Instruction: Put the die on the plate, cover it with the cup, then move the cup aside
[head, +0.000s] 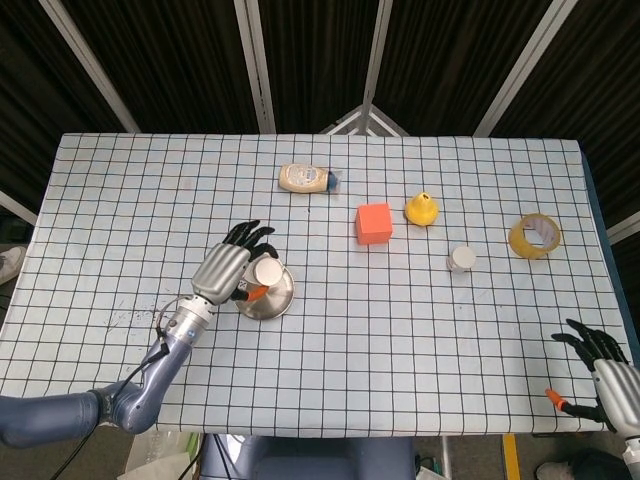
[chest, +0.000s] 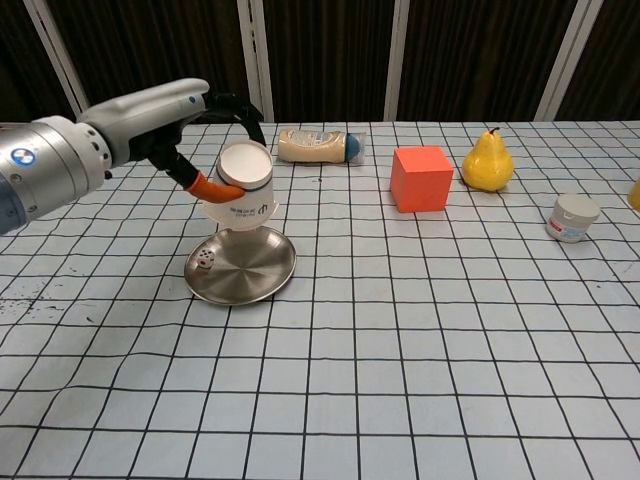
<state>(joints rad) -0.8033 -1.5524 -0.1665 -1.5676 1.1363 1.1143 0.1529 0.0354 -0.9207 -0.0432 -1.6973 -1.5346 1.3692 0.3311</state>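
Note:
A small white die (chest: 204, 262) lies on the left part of the round metal plate (chest: 255, 279), which in the head view (head: 274, 298) is half covered by the hand. My left hand (chest: 198, 124) (head: 232, 265) holds a white paper cup (chest: 241, 191) (head: 266, 273) upside down and lifted well above the plate, tilted a little. The die is visible in the head view. My right hand (head: 601, 365) hangs open off the table's near right corner, holding nothing.
A mayonnaise bottle (chest: 319, 145) lies at the back. An orange cube (chest: 420, 178), a yellow pear (chest: 488, 164), a small white jar (chest: 573, 217) and a roll of yellow tape (head: 534, 235) stand to the right.

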